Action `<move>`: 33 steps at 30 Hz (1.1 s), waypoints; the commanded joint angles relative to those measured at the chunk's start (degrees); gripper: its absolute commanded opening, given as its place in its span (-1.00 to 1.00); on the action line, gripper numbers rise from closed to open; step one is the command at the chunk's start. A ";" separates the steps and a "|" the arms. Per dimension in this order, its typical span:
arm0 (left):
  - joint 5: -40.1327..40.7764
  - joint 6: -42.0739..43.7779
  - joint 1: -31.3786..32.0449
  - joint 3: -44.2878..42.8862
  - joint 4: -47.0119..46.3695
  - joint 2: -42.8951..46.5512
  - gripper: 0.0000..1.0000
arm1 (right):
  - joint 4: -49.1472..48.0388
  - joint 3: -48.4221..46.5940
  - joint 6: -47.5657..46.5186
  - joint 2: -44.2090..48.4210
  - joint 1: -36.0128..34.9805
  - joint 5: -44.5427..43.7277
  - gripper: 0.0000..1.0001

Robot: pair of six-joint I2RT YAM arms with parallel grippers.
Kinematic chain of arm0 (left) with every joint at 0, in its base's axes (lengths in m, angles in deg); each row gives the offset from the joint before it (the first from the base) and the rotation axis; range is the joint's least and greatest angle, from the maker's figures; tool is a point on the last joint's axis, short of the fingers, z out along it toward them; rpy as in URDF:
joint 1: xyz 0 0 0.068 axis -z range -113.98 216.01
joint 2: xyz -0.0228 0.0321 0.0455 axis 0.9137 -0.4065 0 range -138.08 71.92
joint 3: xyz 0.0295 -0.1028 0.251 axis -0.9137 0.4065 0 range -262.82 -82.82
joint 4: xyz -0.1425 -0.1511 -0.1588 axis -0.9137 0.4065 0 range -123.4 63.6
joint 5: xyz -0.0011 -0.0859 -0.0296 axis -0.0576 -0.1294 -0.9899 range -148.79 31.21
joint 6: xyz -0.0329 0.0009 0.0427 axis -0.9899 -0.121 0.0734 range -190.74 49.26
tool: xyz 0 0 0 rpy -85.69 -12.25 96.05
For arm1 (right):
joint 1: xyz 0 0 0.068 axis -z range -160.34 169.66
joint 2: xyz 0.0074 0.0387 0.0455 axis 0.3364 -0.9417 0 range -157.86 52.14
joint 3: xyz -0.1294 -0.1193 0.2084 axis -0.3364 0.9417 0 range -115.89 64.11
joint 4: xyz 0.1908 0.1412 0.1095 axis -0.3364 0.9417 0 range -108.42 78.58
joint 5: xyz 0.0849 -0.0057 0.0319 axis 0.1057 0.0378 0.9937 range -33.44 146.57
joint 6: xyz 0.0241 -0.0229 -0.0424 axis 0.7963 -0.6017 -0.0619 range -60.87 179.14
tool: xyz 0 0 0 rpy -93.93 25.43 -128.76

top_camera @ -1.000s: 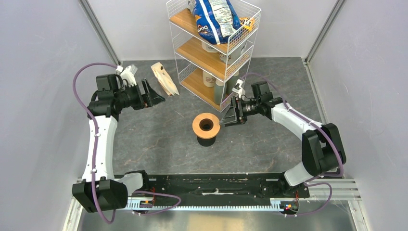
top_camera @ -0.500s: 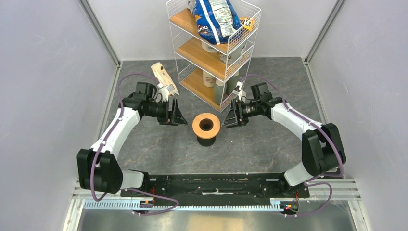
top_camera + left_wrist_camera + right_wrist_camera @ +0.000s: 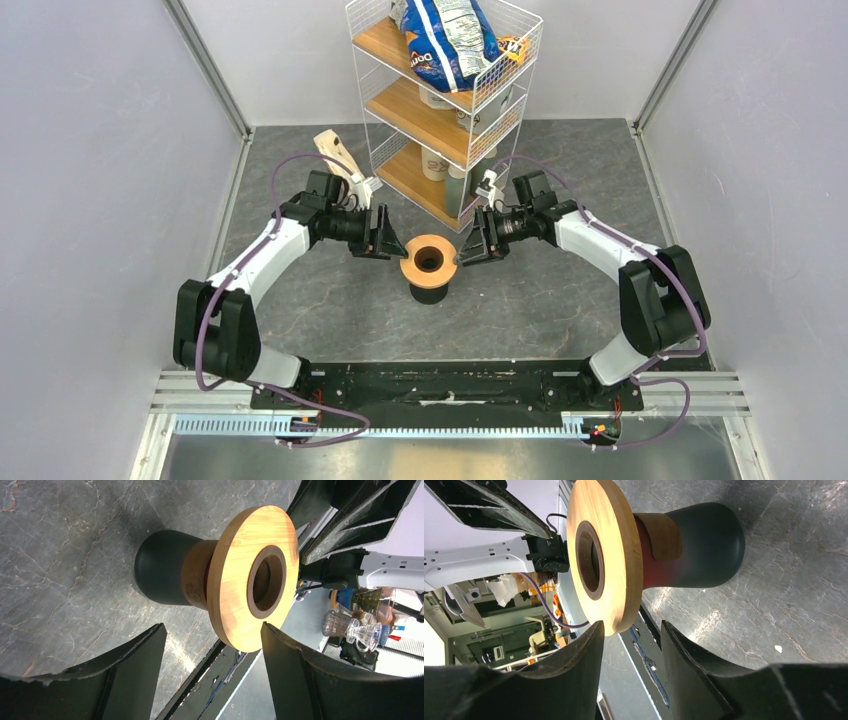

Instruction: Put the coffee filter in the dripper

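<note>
The dripper [image 3: 429, 262], a tan wooden ring with a dark hole on a dark cup-like body, stands upright mid-table. My left gripper [image 3: 386, 240] is open and empty just left of the ring. My right gripper [image 3: 470, 246] is open and empty just right of it. In the left wrist view the dripper [image 3: 235, 580] fills the middle, its rim between my open gripper's [image 3: 212, 629] fingers. In the right wrist view the dripper [image 3: 614, 555] sits just ahead of my open gripper [image 3: 631, 625]. No white coffee filter shows in any view.
A white wire shelf rack [image 3: 372, 120] stands at the back with a blue chip bag [image 3: 445, 35] on top and cups on the lower shelves. A beige folded paper packet [image 3: 332, 150] lies behind the left arm. Grey walls close in both sides.
My left arm has swung from the far left in to the dripper's left side. My right gripper has edged slightly closer to the ring. The dripper has not moved.
</note>
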 commanded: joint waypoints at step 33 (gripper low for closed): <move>-4.24 -5.46 1.17 0.60 -5.96 0.53 0.15 | -2.07 -7.90 0.05 -4.47 -3.04 1.34 -0.20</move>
